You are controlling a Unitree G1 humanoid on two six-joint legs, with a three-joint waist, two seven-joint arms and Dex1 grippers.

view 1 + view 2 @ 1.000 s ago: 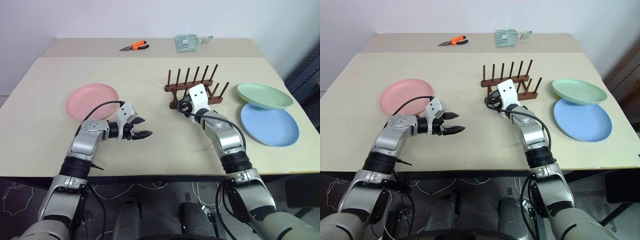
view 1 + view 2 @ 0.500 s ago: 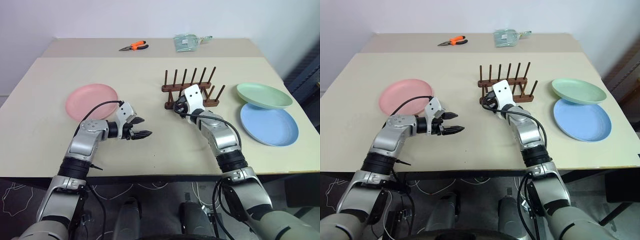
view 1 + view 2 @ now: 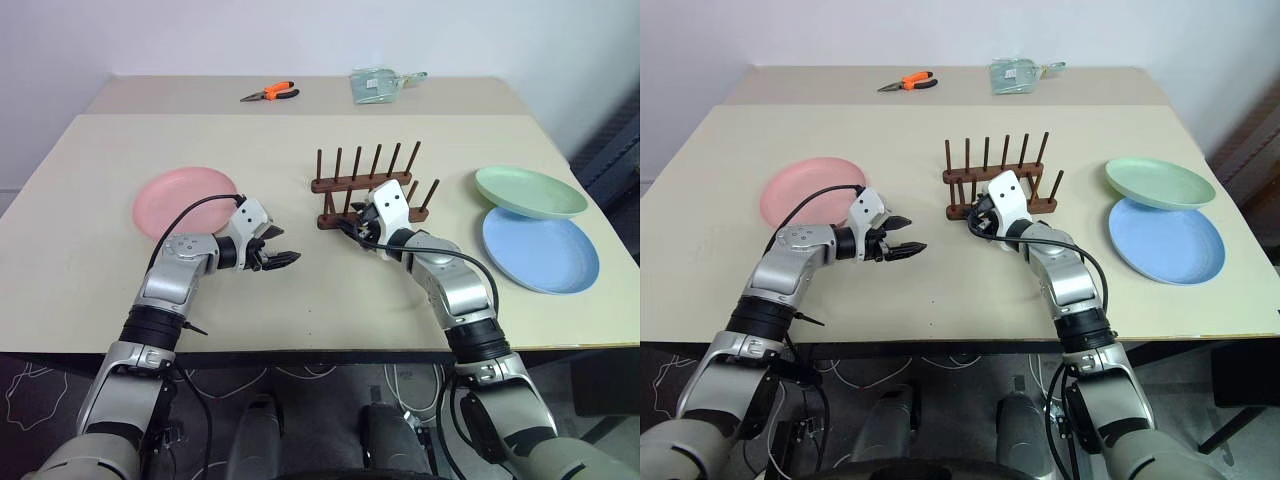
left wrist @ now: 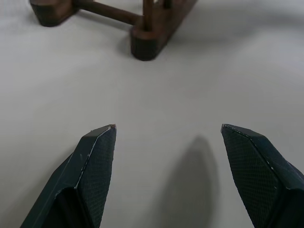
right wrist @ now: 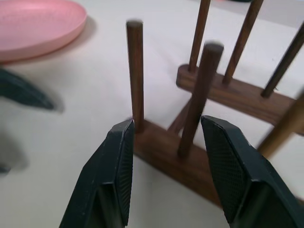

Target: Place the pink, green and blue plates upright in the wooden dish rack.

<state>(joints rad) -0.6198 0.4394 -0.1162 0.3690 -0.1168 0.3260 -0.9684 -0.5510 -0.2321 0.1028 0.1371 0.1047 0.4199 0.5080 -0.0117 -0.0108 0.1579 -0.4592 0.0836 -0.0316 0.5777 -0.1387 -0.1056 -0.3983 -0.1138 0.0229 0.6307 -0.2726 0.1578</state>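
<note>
The wooden dish rack (image 3: pixel 366 184) stands mid-table with no plates in it. My right gripper (image 3: pixel 348 228) is shut on the left end of its near bar. In the right wrist view its fingers (image 5: pixel 118 156) sit on either side of that bar and a peg (image 5: pixel 198 95). My left gripper (image 3: pixel 281 253) hovers open over bare table left of the rack, its fingertips (image 4: pixel 97 152) wide apart and pointing at the rack's end (image 4: pixel 145 45). The pink plate (image 3: pixel 185 201) lies flat at the left. The green plate (image 3: pixel 529 190) rests on the far edge of the blue plate (image 3: pixel 540 250) at the right.
Orange pliers (image 3: pixel 268 93) and a clear plastic packet (image 3: pixel 378 82) lie on the far table beyond a seam. The table's front edge runs just behind both forearms. Its right edge is close to the blue plate.
The rack has slid left and towards me and turned a little, carried by my right gripper. My left gripper has stayed almost where it was.
</note>
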